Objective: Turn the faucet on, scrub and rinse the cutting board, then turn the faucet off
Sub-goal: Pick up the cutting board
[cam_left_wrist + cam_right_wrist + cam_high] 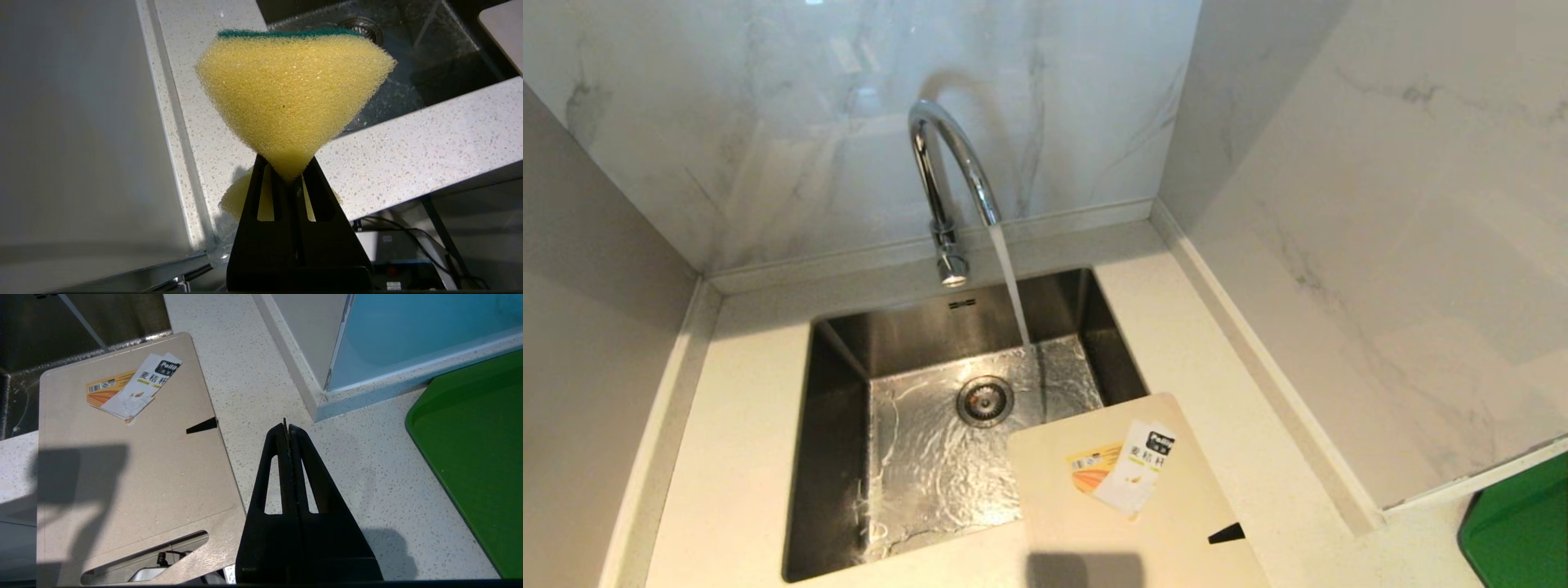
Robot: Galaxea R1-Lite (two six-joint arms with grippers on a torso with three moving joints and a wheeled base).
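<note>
The chrome gooseneck faucet [947, 175] stands behind the steel sink [837, 457] with water streaming from its spout into the basin. The pale beige cutting board [1135, 523] lies flat on the counter at the sink's front right corner, one corner over the basin, its white-and-orange label [1127, 469] facing up. In the right wrist view the cutting board [122, 465] sits beside my right gripper [286, 426], which is shut and empty over bare counter. My left gripper [291, 171] is shut on a yellow sponge [292, 94] with a green scrub face, held near the counter's front left edge. Neither arm shows in the head view.
A green tray [478, 457] lies on the counter to the right, past a wall corner [322, 396]. Marble walls close in the back and right of the sink. The sink drain [985, 401] sits mid-basin under rippling water. Cables and equipment show below the counter edge.
</note>
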